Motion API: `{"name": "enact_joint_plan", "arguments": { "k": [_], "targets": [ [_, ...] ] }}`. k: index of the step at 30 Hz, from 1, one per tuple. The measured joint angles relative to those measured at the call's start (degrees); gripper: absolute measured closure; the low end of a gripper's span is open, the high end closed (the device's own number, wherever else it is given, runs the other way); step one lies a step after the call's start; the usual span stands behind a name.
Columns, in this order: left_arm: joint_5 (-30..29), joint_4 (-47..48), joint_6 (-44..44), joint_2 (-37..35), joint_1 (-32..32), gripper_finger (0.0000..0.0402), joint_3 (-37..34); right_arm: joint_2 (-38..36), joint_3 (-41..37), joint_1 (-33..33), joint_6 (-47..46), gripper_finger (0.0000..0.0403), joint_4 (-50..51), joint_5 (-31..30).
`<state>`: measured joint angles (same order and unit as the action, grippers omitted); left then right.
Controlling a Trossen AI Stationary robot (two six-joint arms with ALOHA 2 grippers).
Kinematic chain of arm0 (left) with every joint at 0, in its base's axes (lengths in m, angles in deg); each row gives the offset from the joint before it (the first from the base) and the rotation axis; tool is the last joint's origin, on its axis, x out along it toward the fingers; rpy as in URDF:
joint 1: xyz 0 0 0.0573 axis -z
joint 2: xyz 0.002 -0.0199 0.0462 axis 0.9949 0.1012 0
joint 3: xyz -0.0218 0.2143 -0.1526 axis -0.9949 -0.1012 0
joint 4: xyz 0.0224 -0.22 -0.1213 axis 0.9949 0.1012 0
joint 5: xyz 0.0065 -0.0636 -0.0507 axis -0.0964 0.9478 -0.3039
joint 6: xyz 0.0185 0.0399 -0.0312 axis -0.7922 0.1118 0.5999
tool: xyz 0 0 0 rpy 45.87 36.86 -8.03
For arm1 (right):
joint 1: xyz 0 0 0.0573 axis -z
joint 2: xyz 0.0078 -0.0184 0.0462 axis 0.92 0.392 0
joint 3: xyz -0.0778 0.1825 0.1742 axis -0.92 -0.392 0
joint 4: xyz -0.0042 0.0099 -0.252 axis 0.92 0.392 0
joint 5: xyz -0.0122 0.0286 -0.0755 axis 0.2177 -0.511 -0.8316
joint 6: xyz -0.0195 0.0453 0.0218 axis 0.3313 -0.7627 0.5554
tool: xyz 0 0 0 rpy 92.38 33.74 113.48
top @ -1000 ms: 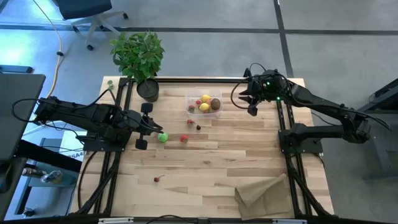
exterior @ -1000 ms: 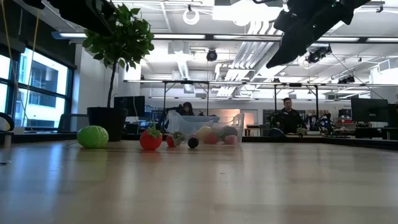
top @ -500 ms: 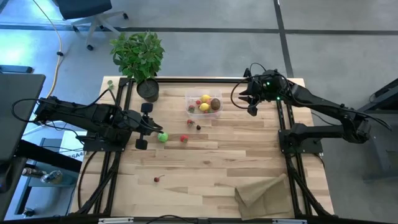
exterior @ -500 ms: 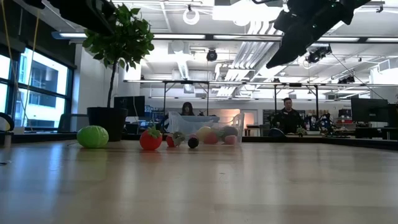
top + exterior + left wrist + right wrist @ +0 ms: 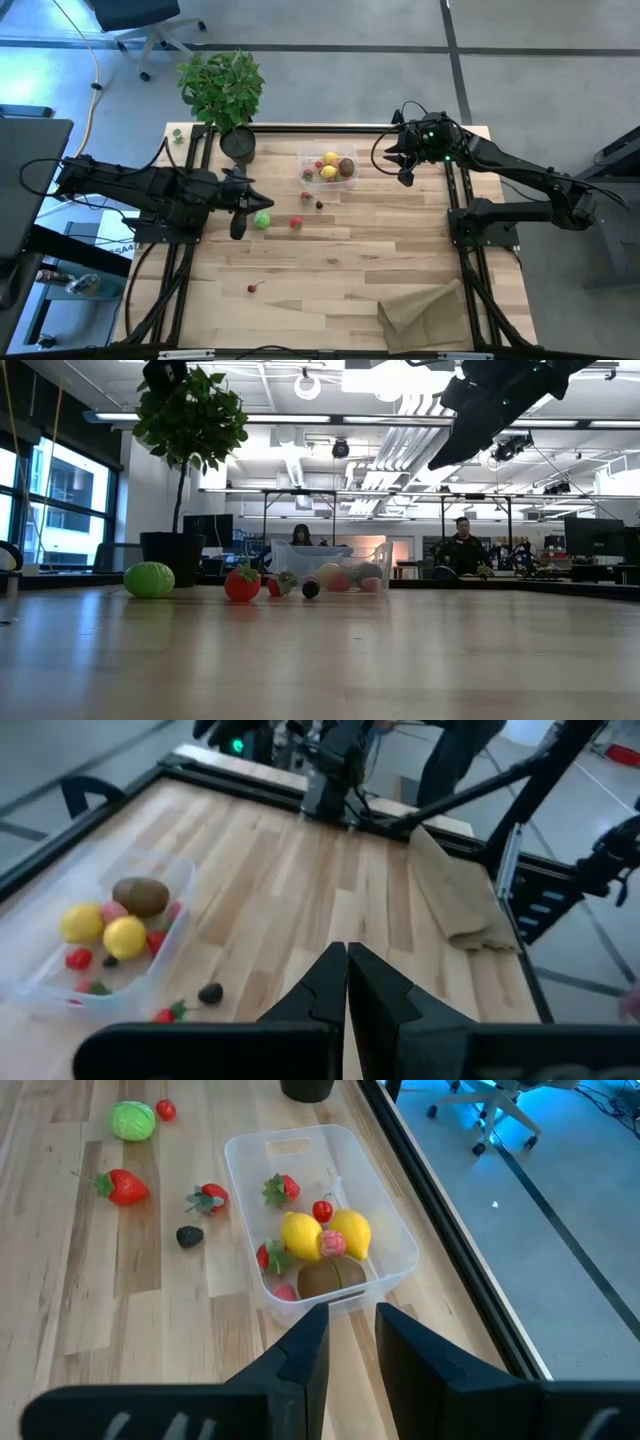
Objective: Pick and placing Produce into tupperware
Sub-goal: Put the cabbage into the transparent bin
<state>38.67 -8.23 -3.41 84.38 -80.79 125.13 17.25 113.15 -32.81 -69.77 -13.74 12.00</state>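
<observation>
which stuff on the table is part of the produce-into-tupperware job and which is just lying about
Part of the job:
- tupperware holding two lemons, a kiwi and berries
- cabbage on the table
- loose strawberries
- dark berry

Just lying about:
- potted plant
- cloth

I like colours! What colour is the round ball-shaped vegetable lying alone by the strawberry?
Green round vegetable, clearest in the right wrist view.

Table (image 5: 330, 270): pale wood planks, smooth, satin sheen in the low view. Tupperware (image 5: 375, 1215): clear, translucent plastic, smooth walls. Lemons (image 5: 302, 1236): glossy yellow plastic. Kiwi (image 5: 140, 896): matt brown. Cabbage (image 5: 132, 1121): ribbed green surface. Cloth: tan, creased, matt. Arms (image 5: 520, 175): dark, matt finish.
</observation>
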Motion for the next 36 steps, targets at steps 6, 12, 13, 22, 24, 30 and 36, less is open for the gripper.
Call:
{"name": "enact_joint_plan", "arguments": {
  "k": [6, 12, 13, 22, 24, 30, 36],
  "targets": [
    [-1.7, -0.9, -0.5, 0.0, 0.0, 0.0399, 0.0, 0.0, 0.0, 0.0, 0.0, 0.0327, 0.0, 0.0],
    [-1.7, -2.2, -1.2, 0.0, 0.0, 0.0399, 0.0, 0.0, 0.0, 0.0, 0.0, 0.0327, 0.0, 0.0],
    [-1.5, -2.8, -2.1, 0.2, 0.2, 0.0399, 0.0, 0.0, 0.0, 0.0, 0.0, 0.0327, 0.0, 0.0],
    [-0.8, -10.5, -16.0, 5.6, 6.0, 0.0399, 0.0, 0.0, 0.0, 0.0, 0.0, 0.0327, 0.0, 0.0],
    [-0.8, -9.7, -17.8, 6.6, 7.4, 0.0399, 0.0, 0.0, 0.0, 0.0, 0.0, 0.0327, -0.1, 0.0],
    [-0.3, -0.9, -19.5, 9.5, 13.0, 0.0399, 0.0, 0.0, 0.0, 0.0, 0.0, 0.0327, 0.0, 0.0],
    [0.3, 9.9, -19.7, 12.6, 18.3, 0.0399, 0.0, 0.0, 0.0, 0.0, 0.0, 0.0327, 0.0, 0.0]
  ]
}}
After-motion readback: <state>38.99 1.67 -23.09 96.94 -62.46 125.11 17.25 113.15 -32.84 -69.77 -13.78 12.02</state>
